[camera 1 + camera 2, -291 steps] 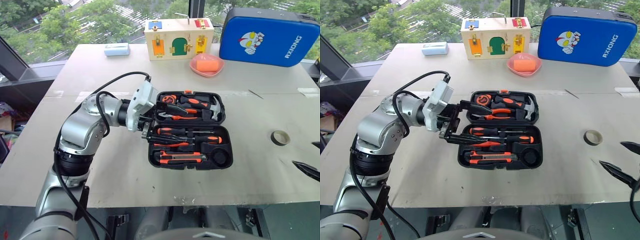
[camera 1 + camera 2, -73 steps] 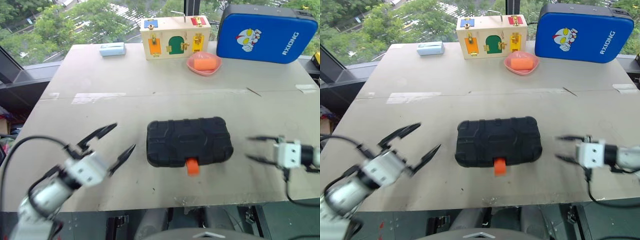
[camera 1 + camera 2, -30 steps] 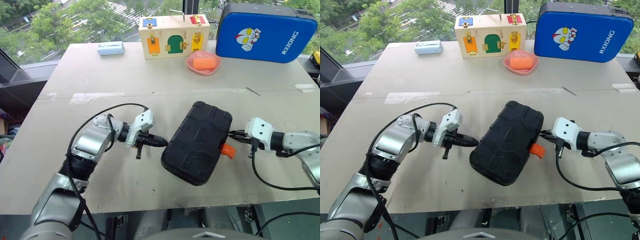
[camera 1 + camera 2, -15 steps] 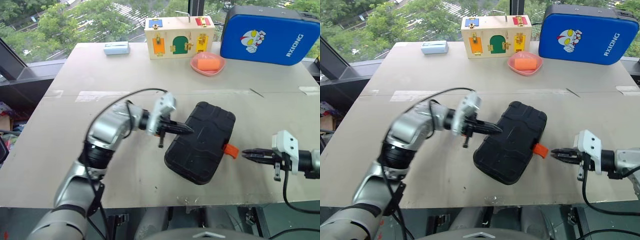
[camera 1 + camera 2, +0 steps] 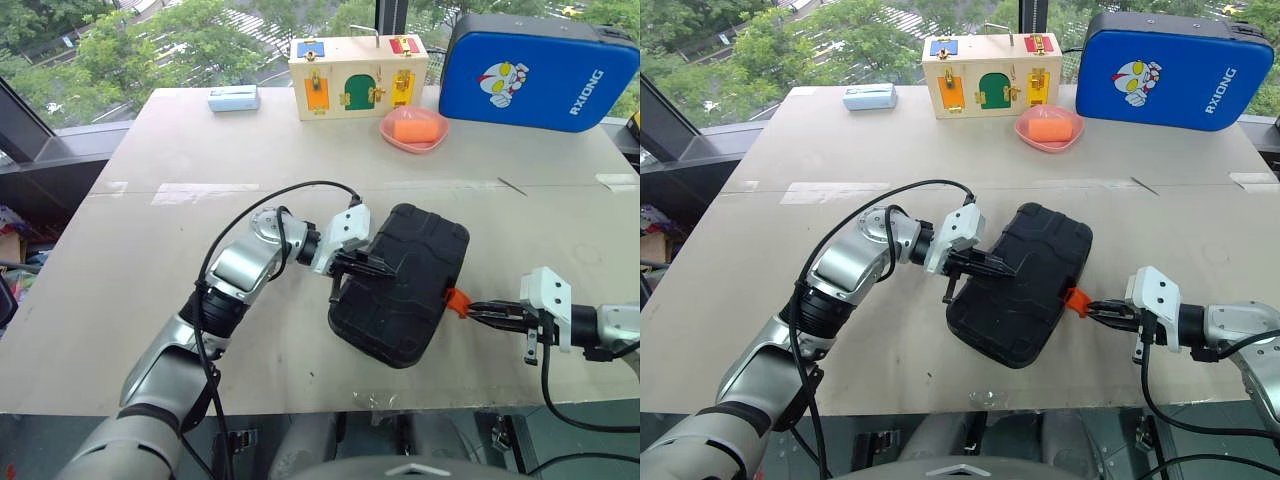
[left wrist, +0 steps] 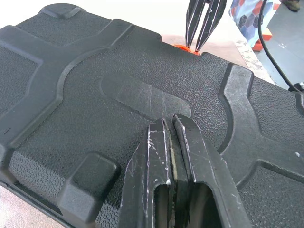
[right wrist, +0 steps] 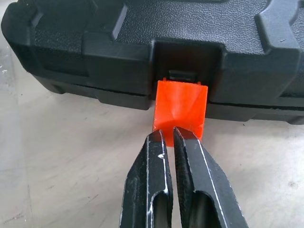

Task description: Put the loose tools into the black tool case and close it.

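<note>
The black tool case (image 5: 400, 283) lies closed and skewed on the table, its orange latch (image 5: 457, 299) sticking out toward the right. The loose tools are out of view. My left gripper (image 5: 385, 270) is shut, and its tips (image 6: 169, 124) rest on the textured lid. From the right, my right gripper (image 5: 475, 310) is also shut. Its tips (image 7: 168, 135) meet the free end of the orange latch (image 7: 180, 107). The left wrist view shows the right gripper (image 6: 202, 28) beyond the far edge of the lid.
At the back of the table stand a blue cartoon-printed case (image 5: 540, 68), a wooden lock box (image 5: 358, 62), a pink dish (image 5: 413, 128) holding something orange, and a small pale blue box (image 5: 233, 97). The table's front edge runs just below the tool case.
The left gripper has moved right, from beside the case onto its lid. The right gripper has moved in, bringing its tips to the latch. The case stays skewed.
</note>
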You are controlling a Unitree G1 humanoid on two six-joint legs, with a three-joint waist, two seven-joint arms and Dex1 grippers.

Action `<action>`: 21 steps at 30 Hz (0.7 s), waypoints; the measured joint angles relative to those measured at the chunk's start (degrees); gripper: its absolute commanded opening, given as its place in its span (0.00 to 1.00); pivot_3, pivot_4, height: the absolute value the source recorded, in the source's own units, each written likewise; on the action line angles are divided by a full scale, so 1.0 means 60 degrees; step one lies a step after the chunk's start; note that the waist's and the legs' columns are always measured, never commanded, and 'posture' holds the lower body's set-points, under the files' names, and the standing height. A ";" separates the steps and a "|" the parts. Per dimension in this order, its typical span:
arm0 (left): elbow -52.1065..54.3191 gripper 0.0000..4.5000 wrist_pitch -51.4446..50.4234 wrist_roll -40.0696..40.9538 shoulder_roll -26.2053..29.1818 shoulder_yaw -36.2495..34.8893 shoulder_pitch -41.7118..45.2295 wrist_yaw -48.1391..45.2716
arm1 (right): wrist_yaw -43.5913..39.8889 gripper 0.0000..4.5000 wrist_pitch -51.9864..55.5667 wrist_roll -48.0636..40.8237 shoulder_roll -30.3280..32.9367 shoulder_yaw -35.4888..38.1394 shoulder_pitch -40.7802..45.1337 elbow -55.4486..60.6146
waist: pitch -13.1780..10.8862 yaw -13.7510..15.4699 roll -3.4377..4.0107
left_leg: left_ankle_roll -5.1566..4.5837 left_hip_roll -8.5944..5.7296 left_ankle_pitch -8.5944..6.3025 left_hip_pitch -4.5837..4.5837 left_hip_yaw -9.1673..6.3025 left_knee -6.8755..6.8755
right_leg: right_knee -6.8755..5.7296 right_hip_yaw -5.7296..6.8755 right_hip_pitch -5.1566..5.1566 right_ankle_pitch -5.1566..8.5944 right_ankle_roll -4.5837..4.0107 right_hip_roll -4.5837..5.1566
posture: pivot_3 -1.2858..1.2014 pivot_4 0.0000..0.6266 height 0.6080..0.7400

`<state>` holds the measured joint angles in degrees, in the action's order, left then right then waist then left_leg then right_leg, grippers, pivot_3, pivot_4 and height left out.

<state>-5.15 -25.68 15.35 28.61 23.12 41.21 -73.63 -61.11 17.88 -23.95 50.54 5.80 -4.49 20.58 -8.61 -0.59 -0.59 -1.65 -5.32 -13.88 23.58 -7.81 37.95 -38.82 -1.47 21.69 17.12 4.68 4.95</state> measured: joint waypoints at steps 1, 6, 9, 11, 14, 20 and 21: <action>-0.0010 0.00 0.0006 -0.0001 -0.0009 0.0000 0.0003 0.0006 | 0.0079 0.00 0.0065 0.0026 -0.0032 -0.0082 0.0149 0.0014 | 0.0001 -0.0001 0.0000 | 0.0000 0.0000 0.0000 0.0000 -0.0001 0.0001 | -0.0001 0.0001 0.0000 0.0000 0.0000 0.0000 | 0.52 0.24 0.96; -0.0073 0.00 0.0029 -0.0011 -0.0093 -0.0004 0.0033 0.0005 | 0.0365 0.00 0.0272 0.0506 -0.0226 -0.0679 0.0414 -0.0061 | 0.0002 0.0016 -0.0002 | 0.0000 -0.0001 0.0000 0.0004 -0.0008 0.0009 | -0.0001 0.0010 -0.0001 0.0000 0.0000 -0.0005 | 0.52 0.24 0.96; -0.0097 0.00 0.0030 -0.0095 -0.0147 0.0010 0.0105 0.0003 | 0.0638 0.00 0.0206 0.0983 -0.0513 -0.1174 0.0550 -0.0351 | 0.0002 0.0029 -0.0002 | 0.0000 -0.0004 0.0000 0.0007 -0.0009 0.0018 | -0.0006 0.0012 -0.0002 0.0000 0.0000 -0.0005 | 0.52 0.24 0.96; -0.0101 0.00 0.0050 -0.0138 -0.0182 0.0033 0.0133 -0.0020 | 0.0810 0.00 0.0184 0.1219 -0.0696 -0.1353 0.0553 -0.0533 | 0.0002 0.0056 -0.0001 | 0.0000 -0.0008 0.0000 0.0010 -0.0010 0.0022 | -0.0005 0.0012 -0.0002 0.0000 0.0001 -0.0004 | 0.52 0.24 0.96; -0.0120 0.00 0.0132 -0.0239 -0.0198 0.0090 0.0159 -0.0070 | 0.1000 0.00 0.0212 0.1348 -0.0784 -0.1361 0.0610 -0.0611 | 0.0002 0.0063 -0.0001 | 0.0000 -0.0009 0.0000 0.0010 -0.0014 0.0023 | -0.0006 0.0014 -0.0002 0.0000 0.0001 -0.0004 | 0.52 0.24 0.96; -0.0284 0.00 0.0858 -0.0724 -0.0242 0.0303 0.0314 -0.0198 | 0.1187 0.00 0.0541 0.1330 -0.1175 -0.1399 0.0722 -0.0608 | 0.0003 0.0098 -0.0002 | 0.0000 -0.0011 0.0000 0.0011 -0.0022 0.0023 | -0.0004 0.0025 -0.0006 0.0000 0.0000 -0.0004 | 0.52 0.24 0.96; -0.0368 0.00 0.1036 -0.0864 -0.0252 0.0355 0.0368 -0.0198 | 0.1197 0.00 0.0711 0.1234 -0.1239 -0.1373 0.0721 -0.0586 | 0.0003 0.0104 -0.0002 | 0.0000 -0.0011 0.0000 0.0011 -0.0022 0.0025 | -0.0006 0.0025 -0.0007 0.0000 0.0000 -0.0004 | 0.52 0.24 0.96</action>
<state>-7.36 -19.46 10.16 27.10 25.24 43.42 -74.82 -53.93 22.14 -16.55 43.10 -2.44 -0.16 17.06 -8.59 0.03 -0.60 -1.65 -5.38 -13.87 23.64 -7.95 38.10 -38.85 -1.32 21.65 17.12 4.68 4.93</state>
